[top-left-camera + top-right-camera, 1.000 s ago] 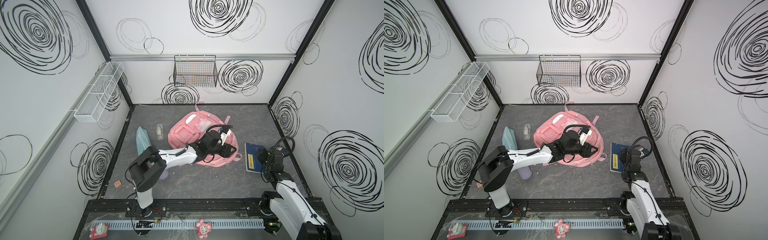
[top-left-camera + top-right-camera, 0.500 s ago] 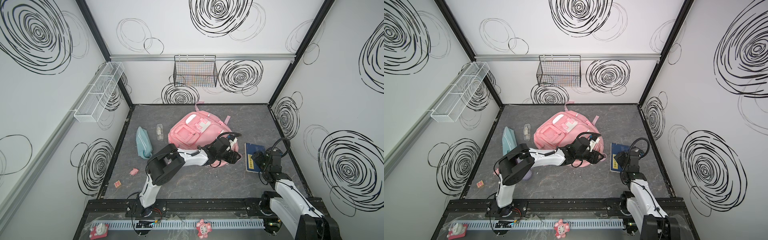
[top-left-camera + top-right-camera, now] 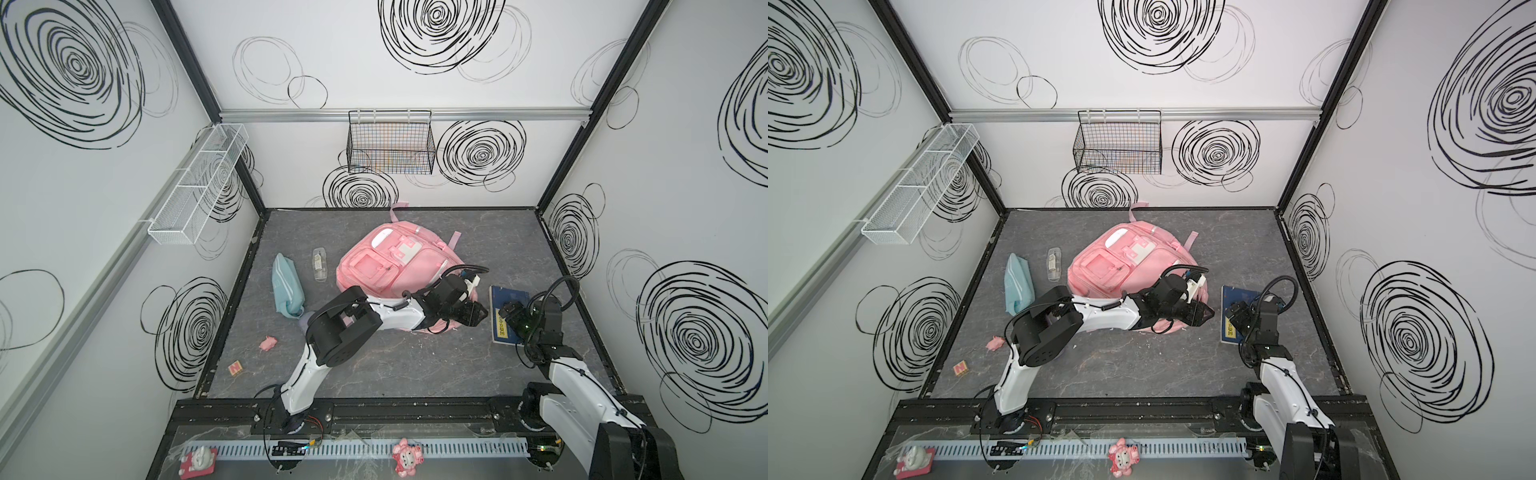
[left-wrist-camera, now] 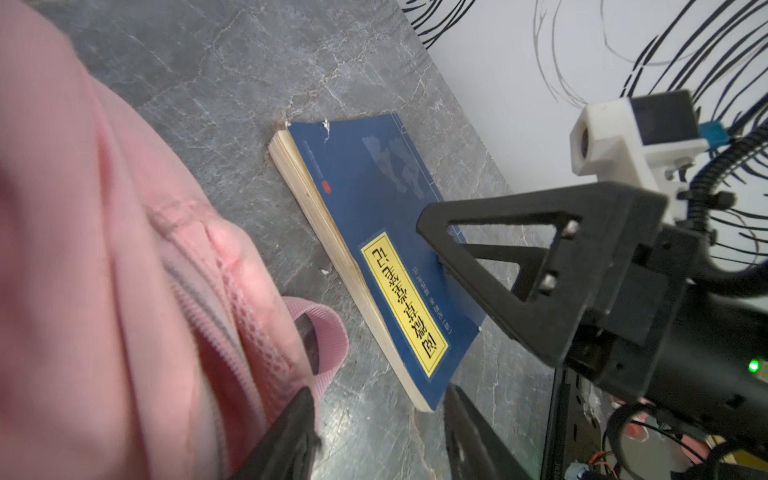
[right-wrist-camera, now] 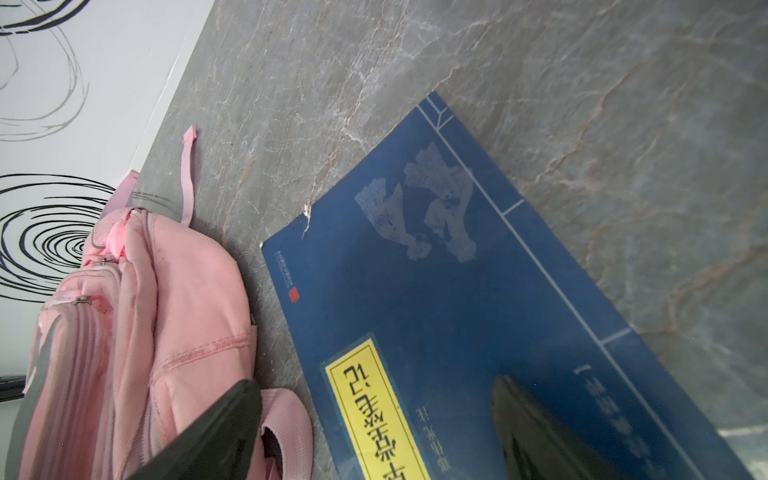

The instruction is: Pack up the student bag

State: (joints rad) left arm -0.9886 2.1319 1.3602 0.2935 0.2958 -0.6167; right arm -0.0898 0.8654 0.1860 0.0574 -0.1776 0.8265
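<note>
**Book sits just right of the bag's loop end; both grippers empty there**

The student bag (image 3: 386, 266) lies front-up mid-table (image 3: 415, 374), nearer the back edge. Its long axis runs diagonally from back-middle toward near-right, with the pink loop (image 4: 332, 328) at the near-right end.

A blue book (image 3: 505, 296) lies flat just right of that loop end, near the table's right edge. It's close to the bag but apart from it, long axis roughly front-to-back, page edge facing the bag.

The right gripper (image 3: 510, 312) is over the book's near half, jaws wide apart, holding nothing. One finger (image 4: 432, 222) is on or just above the cover; I can't tell if it touches.

The left gripper (image 3: 475, 318) reaches across the middle, low in the gap between bag and book. Its jaws are apart and empty.

My read: the right arm is nearer the book, the left nearer the bag's loop end. The book has to go left into the bag, so that end needs an opening.

The zip (image 4: 195, 307) along that end looks shut, but it's blurred.

Hidden:
- The left arm covers the bag's near-right end in both top views.
- The right gripper covers the book's right side.

The teal pouch (image 3: 286, 291) is well apart, by the left edge.
</note>
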